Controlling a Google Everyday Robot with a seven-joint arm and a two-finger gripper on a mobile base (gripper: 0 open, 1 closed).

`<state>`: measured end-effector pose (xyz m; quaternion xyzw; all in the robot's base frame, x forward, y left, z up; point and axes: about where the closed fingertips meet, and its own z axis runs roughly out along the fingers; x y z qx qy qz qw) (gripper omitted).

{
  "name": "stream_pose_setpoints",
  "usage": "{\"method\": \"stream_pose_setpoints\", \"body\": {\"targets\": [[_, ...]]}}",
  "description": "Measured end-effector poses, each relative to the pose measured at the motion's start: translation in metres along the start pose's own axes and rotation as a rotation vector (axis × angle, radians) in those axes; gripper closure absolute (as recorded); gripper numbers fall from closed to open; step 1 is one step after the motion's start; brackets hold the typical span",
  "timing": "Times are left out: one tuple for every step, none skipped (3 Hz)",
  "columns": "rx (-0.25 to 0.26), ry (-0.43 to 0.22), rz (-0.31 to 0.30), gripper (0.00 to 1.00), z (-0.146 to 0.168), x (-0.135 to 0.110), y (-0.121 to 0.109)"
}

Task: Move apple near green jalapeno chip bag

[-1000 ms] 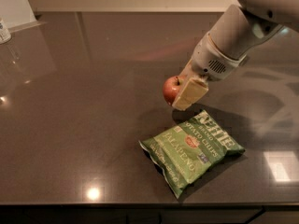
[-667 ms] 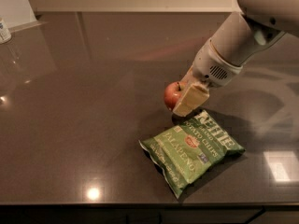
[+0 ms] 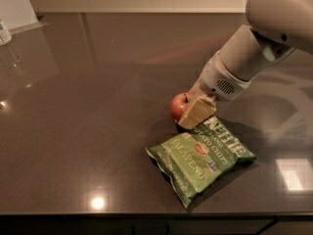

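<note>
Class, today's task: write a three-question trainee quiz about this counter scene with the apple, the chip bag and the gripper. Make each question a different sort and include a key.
1. True or false: the apple lies on top of the green jalapeno chip bag.
2. The gripper is: A) at the apple; B) over the bag's near corner; C) far from both items.
3. Fill in: the largest item on the counter is the ____.
Key: 1 false; 2 A; 3 chip bag.
</note>
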<state>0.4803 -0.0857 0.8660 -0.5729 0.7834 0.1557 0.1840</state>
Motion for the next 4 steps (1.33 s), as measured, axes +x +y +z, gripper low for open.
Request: {"method": "stream_pose_setpoints", "body": {"targets": [[0.001, -0.001, -0.002, 0.39, 0.0008, -0.0006, 0.0009], [0.001, 0.0, -0.004, 0.17, 0.0009, -0.0014, 0.0018], [0.001, 0.001, -0.007, 0.0, 0.0009, -0.0024, 0.0029], [0.001, 0.001, -0.007, 0.0, 0.0009, -0.0024, 0.0029]]}}
